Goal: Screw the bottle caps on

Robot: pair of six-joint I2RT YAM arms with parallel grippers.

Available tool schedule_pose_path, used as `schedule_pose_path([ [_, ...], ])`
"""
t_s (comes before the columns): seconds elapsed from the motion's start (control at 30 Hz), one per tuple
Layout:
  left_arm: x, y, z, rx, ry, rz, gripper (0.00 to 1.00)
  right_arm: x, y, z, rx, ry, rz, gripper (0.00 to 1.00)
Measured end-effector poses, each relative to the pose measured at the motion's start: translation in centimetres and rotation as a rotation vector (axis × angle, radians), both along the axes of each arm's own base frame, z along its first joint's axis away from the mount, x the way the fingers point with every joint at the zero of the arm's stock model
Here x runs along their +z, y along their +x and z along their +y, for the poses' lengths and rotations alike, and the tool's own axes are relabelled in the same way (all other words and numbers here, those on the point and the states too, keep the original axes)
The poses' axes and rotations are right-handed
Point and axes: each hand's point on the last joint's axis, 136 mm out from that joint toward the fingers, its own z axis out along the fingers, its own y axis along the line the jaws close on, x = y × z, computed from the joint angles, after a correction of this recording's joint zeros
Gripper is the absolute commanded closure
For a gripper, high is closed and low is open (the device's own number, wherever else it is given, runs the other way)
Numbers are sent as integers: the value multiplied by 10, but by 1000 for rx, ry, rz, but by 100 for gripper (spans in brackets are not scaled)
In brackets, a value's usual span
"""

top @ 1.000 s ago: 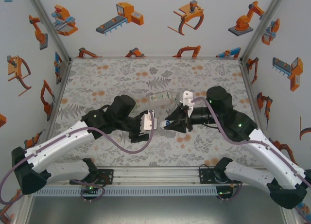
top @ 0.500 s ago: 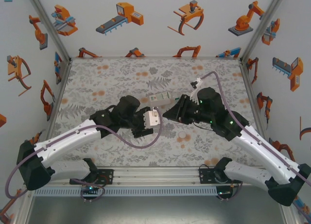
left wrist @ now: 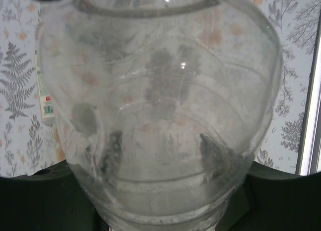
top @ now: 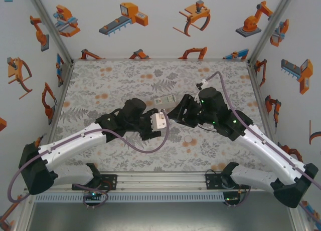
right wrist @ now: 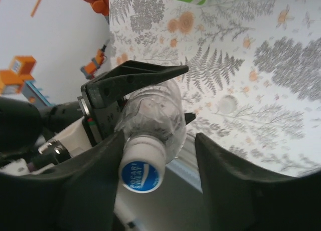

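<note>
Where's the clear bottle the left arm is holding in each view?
Top external: the clear bottle, faint, near picture centre.
Left wrist: centre, very close.
Right wrist: lower left, white cap toward the camera.
Shared landmark: the fern-print table cover, also at and.

1. The white cap on the clear bottle has a round blue top with white lettering that reads "POCARI SWEAT"
2. The labelled bottle has white-and-green print too small to read
</note>
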Motion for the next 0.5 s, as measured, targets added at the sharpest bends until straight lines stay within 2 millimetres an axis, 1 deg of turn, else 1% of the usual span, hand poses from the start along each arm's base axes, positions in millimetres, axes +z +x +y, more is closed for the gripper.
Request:
schedule_pose_path([
  [0.1, 9, -5, -3, -29, -38, -2, 100, 23, -2, -3, 74, -39, -152, 35],
  [0.2, 17, -12, -3, -58, -64, 1, 100, 51, -10, -7, 173, -79, -347, 35],
  [0.27, 22, -18, -3, -82, -81, 10, 100, 66, -22, -9, 270, -114, -493, 35],
  [0.33, 24, -23, -3, -103, -90, 22, 100, 75, -35, -7, 379, -139, -618, 34],
  [0.4, 24, -28, -2, -122, -92, 39, 100, 81, -52, -3, 516, -160, -749, 32],
  [0.5, 23, -35, 0, -142, -88, 62, 100, 85, -78, 3, 737, -189, -933, 32],
])
